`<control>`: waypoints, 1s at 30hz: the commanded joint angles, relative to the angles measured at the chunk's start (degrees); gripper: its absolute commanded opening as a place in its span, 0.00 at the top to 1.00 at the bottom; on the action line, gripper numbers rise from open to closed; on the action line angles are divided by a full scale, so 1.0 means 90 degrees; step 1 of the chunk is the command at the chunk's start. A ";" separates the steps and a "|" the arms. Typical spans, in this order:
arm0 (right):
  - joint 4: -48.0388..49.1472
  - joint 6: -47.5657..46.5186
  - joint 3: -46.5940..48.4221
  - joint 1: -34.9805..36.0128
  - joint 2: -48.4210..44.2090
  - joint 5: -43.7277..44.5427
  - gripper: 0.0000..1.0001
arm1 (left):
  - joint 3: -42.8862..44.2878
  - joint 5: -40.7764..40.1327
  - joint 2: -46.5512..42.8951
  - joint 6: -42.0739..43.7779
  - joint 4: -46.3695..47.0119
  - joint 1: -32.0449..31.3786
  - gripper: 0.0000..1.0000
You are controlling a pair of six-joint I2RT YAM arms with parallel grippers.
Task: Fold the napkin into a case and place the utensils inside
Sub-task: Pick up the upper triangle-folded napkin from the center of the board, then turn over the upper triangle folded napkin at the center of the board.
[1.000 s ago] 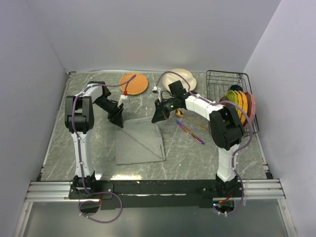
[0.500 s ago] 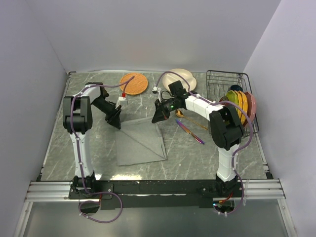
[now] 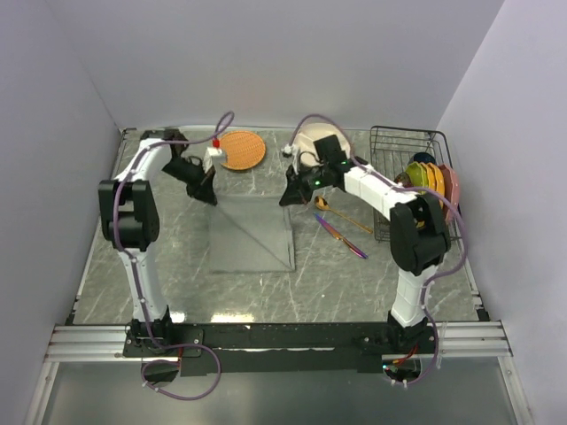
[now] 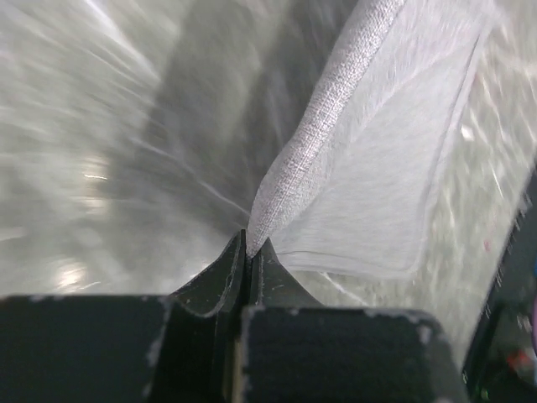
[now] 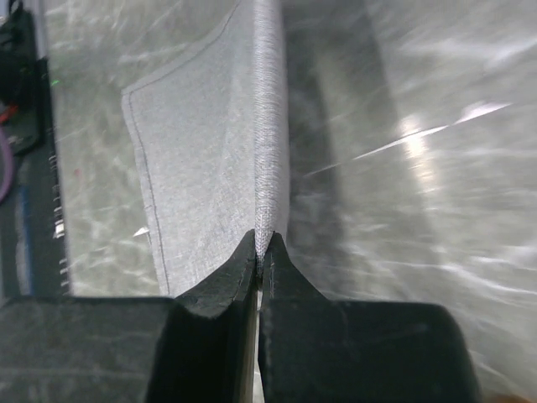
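- Plainly the folding step is in hand: the napkin (image 3: 252, 237) lies spread on the counter (image 3: 177, 266) between the arms, a diagonal crease across it, and it is not yet a pouch.
- Both grips are set. The left claw (image 4: 248, 248) is clamped tight on the cloth's far left corner and the right claw (image 5: 258, 245) on its far right corner, with both corners raised off the surface.
- Next, I judge, both corners should travel together toward the near hem, level and in step, so the edges land square.
- Bare counter lies open on the near side. The knife (image 3: 341, 237) and spoon (image 3: 350, 220) lie just right of the cloth, and the orange mat (image 3: 241, 150) sits beyond its far edge, so the sweep should stay off the utensils.
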 commanded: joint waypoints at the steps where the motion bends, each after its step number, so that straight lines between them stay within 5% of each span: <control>1: 0.0720 -0.0348 0.0214 -0.0449 -0.0969 0.0589 1.00 | 0.0108 -0.0283 -0.1374 -0.1603 0.1622 0.0089 0.99; 7: 0.2438 -0.0787 0.0487 -0.0772 -0.1057 0.1186 1.00 | 0.0002 -0.1230 -0.2157 -0.2944 0.4158 0.0069 0.99; 12: 0.3894 -0.1585 0.0244 -0.0900 -0.1105 0.1138 1.00 | -0.0837 -0.1739 -0.2888 -0.2946 0.5442 -0.0077 0.99; 20: 0.5193 -0.3947 -0.2410 -0.0588 -0.1623 0.0571 1.00 | -0.4127 -0.2627 -0.4187 -0.1960 0.6868 -0.0731 0.99; 30: 0.3575 -0.6870 -0.4415 0.0418 -0.2639 0.0551 1.00 | -0.5858 -0.2463 -0.5125 -0.1394 0.6196 -0.1073 0.99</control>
